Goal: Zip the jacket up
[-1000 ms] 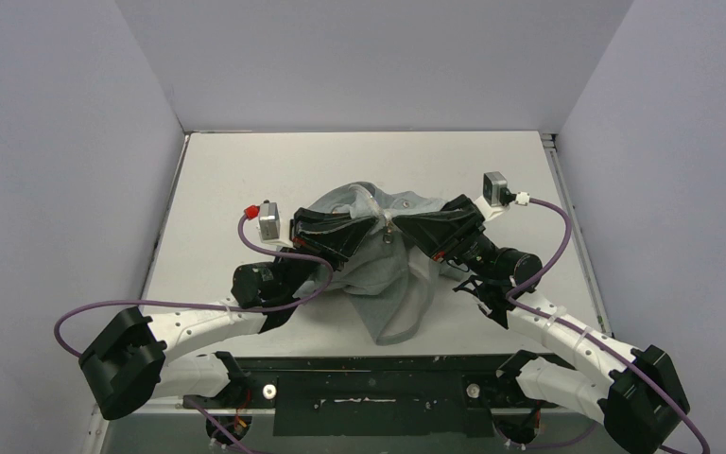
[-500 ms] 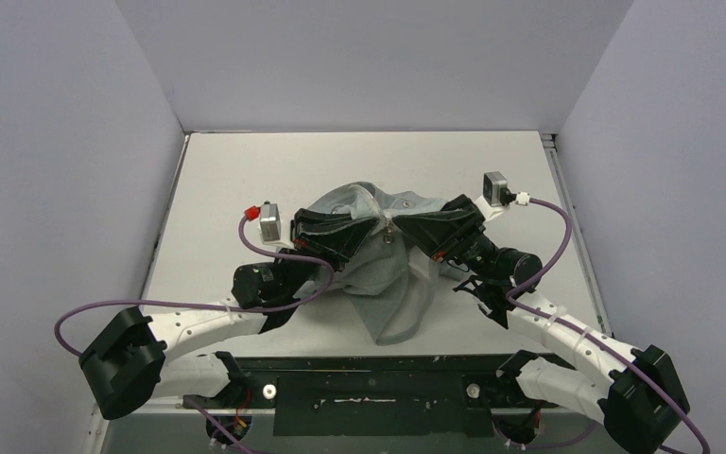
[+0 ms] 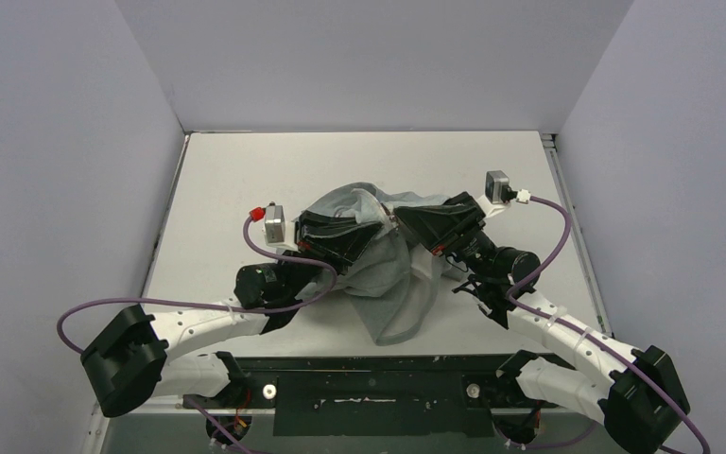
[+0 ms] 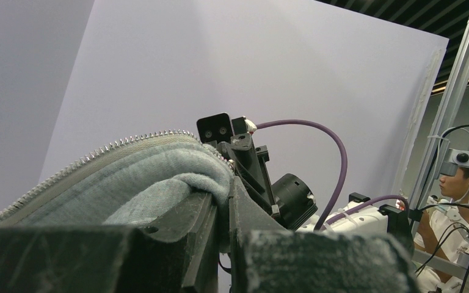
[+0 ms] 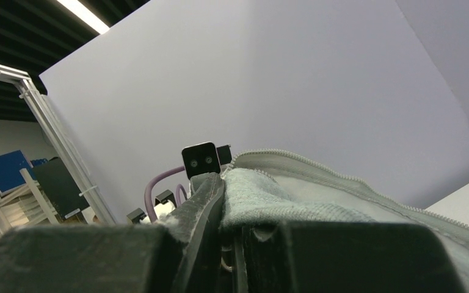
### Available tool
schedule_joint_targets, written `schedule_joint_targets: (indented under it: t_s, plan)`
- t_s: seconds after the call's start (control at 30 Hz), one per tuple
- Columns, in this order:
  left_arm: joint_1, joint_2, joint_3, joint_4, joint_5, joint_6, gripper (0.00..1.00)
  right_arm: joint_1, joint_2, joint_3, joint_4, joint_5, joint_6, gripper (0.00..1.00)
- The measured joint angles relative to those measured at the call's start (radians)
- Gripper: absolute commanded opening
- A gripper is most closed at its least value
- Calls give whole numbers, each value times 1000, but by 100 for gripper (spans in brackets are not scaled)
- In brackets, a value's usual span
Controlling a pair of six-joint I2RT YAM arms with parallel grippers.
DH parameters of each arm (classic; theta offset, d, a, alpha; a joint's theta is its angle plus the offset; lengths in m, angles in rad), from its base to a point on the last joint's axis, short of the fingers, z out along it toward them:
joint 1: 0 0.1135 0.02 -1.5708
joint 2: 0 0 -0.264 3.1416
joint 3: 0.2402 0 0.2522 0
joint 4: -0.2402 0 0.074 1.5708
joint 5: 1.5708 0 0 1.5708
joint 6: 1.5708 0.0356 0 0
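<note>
While both jaws are pinched shut on cloth, the jacket [image 3: 389,284] hangs bunched between them over mid desk [image 3: 236,170], top lifted, lower folds trailing down toward the near edge. Left jaws: closed tight on a fold of grey fleece right under a zipper [image 4: 128,141] tooth row, clear in the left wrist view. Right jaws: same, clamped on the fabric edge just beside the other tooth run [image 5: 317,162]. The two grips sit near each other, almost facing. Handling guess: light, limp, no stiffness, so it sags and folds wherever unsupported; the brushed knit looks grippy, so slip is unlikely, but it stretches and bunches, which would let the teeth wander out of line. The tooth tape is the only firmer part, so it is the best hold: pinch right at the tape, not loose body cloth. Zipping likely needs one hold low on the tape for tension and the other on the pull. Slider and pull can't be picked out for sure in any view. Nothing fragile; a hard tug could jam teeth on fleece.
</note>
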Motion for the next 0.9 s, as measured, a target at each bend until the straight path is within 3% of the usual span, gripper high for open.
schedule_joint_targets:
  t_s: [0.9]
  plan:
    - [-7, -27, -1, 3, -75, 86, 0, 0, -31, 0, -14, -33, 8, 0]
